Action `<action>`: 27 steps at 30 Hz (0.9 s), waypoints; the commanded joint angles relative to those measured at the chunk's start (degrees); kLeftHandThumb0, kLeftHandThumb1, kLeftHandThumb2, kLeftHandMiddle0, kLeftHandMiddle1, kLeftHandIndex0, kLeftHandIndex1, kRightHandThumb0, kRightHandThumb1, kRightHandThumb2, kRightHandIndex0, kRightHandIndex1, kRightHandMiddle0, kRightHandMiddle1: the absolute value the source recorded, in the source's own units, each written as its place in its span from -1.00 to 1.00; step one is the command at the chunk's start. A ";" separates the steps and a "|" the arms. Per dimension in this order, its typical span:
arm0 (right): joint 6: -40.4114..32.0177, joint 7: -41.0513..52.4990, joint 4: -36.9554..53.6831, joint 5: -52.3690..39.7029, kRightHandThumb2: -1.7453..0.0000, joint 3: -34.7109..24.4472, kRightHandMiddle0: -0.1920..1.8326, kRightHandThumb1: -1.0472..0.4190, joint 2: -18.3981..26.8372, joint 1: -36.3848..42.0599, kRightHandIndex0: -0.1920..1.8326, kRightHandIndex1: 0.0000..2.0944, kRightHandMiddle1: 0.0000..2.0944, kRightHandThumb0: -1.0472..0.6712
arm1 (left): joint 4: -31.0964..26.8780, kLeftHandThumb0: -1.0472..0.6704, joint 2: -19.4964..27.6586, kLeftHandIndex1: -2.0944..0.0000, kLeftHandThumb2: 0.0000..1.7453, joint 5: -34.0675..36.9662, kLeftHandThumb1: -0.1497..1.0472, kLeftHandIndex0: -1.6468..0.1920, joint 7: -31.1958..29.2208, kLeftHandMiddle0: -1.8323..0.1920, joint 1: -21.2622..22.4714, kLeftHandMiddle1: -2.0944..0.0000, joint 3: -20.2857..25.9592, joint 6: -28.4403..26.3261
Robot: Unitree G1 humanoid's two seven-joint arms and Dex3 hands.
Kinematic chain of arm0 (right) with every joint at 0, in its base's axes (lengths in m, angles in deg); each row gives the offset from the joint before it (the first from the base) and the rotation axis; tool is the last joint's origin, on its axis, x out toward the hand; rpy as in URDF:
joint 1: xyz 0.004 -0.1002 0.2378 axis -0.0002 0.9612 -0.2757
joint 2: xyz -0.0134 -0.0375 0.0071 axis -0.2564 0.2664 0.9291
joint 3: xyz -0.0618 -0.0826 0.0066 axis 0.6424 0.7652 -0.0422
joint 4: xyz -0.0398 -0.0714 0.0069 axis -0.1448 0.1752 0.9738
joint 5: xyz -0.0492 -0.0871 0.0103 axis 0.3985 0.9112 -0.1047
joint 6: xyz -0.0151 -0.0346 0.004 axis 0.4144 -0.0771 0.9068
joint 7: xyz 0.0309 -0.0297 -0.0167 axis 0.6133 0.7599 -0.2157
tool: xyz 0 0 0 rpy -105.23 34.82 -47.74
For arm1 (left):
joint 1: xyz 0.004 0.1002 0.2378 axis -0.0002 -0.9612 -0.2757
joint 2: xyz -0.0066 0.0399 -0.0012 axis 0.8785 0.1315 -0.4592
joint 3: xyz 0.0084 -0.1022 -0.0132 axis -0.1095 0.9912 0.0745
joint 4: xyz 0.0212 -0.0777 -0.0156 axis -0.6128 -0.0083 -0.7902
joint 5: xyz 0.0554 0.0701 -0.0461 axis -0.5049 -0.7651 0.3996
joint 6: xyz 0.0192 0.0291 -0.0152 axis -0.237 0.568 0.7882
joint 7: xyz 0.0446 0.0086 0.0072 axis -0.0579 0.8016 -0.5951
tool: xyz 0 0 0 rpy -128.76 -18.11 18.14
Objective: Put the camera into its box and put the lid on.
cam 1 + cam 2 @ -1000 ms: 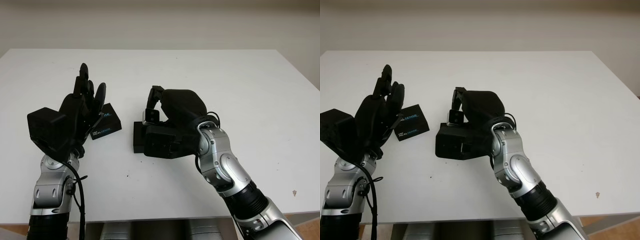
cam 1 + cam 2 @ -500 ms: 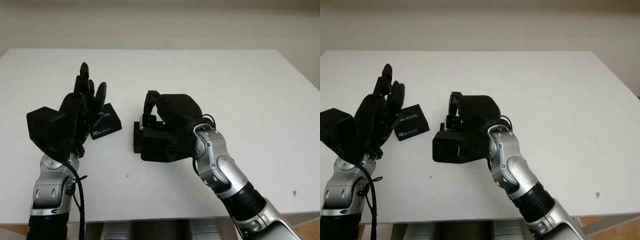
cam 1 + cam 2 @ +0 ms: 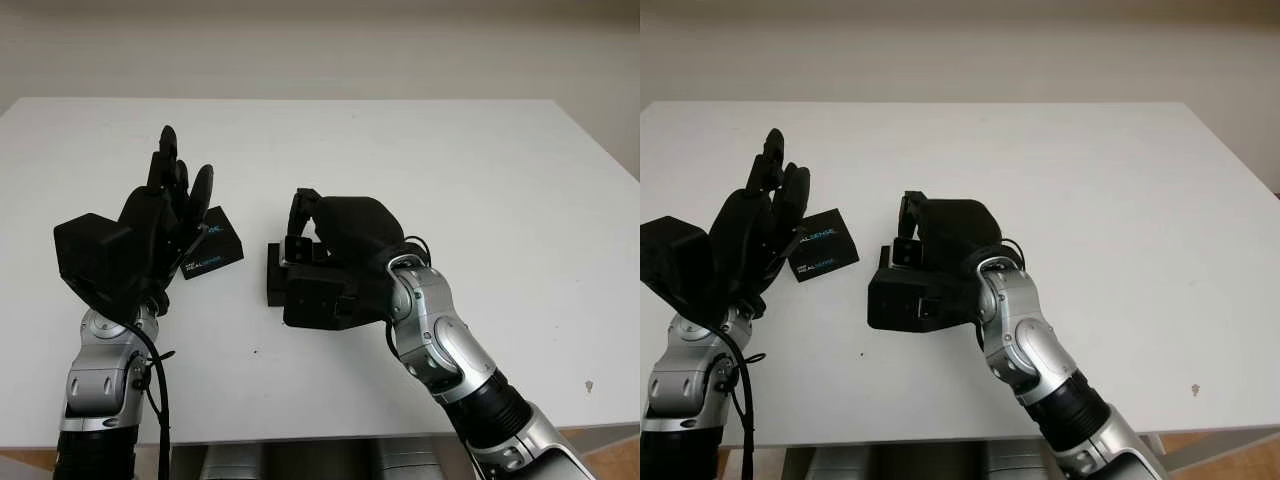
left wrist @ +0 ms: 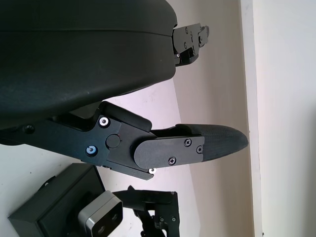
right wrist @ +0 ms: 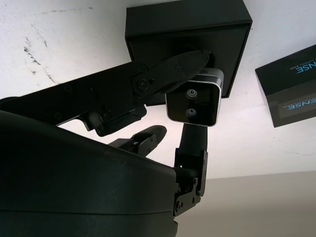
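**Camera held over its open box**

The camera [image 5: 193, 102] is gripped by the right hand [image 3: 345, 240] directly above the open black box [image 5: 185, 34] at the table's centre. The left hand [image 3: 165, 215] is held open, raised at the left, beside the lid [image 3: 208, 252]. A white table [image 3: 480, 170] is bounded by a pale wall [image 3: 320, 45] beyond its far edge.

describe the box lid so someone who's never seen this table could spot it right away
On the white table, look just beside the raised, open left hand, on its inner side. The lid lies flat there, apart from the open black box under the right hand; it alone carries printed lettering.
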 commanded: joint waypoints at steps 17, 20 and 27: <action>-1.00 -0.01 -1.99 2.23 0.84 1.65 -0.60 -1.00 -0.13 0.57 -0.25 -0.93 1.00 -0.20 | -1.76 -0.68 -0.03 1.00 -0.43 -0.10 1.00 1.00 -0.10 1.00 -0.36 1.00 -0.09 0.15; -0.97 0.44 -1.92 2.45 0.87 1.74 -0.57 -1.00 0.09 0.49 -0.22 -0.91 1.00 -0.21 | -1.65 -0.67 -0.17 1.00 -0.43 0.07 1.00 1.00 -0.15 1.00 -0.35 1.00 -0.05 0.44; -1.05 1.87 -2.03 3.92 0.91 2.23 -0.60 -0.99 0.50 0.11 -0.23 -0.92 0.89 -0.24 | -1.37 -0.67 -0.14 1.00 -0.42 -0.26 1.00 1.00 0.07 1.00 -0.17 1.00 -0.13 0.49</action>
